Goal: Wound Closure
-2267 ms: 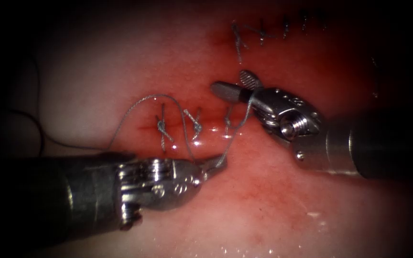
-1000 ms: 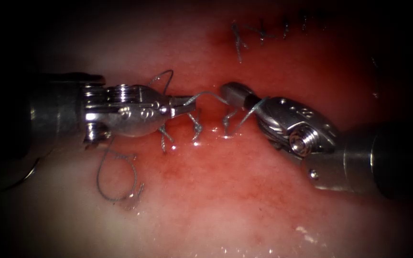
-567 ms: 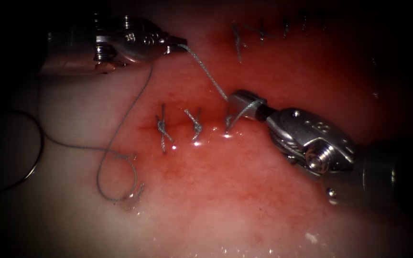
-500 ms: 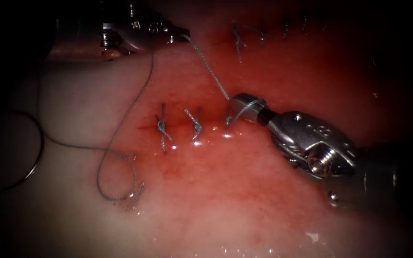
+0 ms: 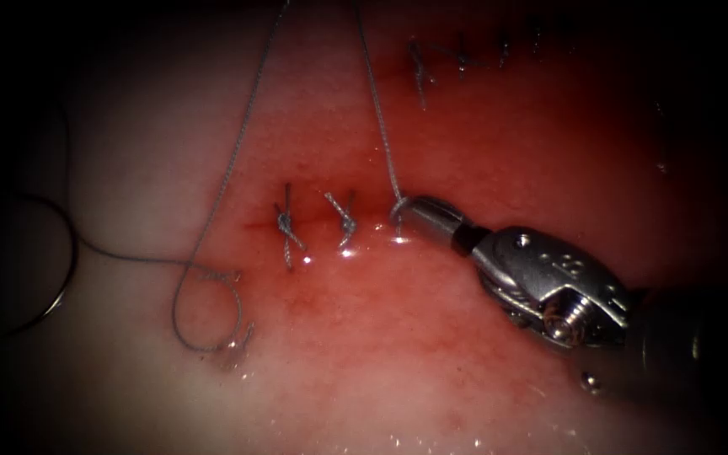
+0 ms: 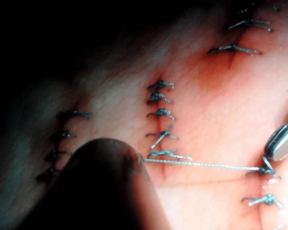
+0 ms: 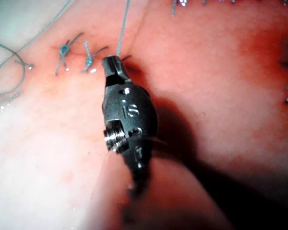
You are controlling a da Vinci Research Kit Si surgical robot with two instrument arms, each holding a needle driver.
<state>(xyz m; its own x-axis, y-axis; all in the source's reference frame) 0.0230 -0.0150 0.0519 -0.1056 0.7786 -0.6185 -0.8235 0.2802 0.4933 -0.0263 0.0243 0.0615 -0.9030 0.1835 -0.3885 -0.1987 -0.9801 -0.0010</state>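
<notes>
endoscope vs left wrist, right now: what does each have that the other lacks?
Endoscope: the needle, lying free on the tissue left of the cut and held by neither tool, plus a slack loop of thread. Left wrist: the left tool, with taut thread running to its tip. Both: the right tool, jaws shut on the thread at the rightmost stitch.
</notes>
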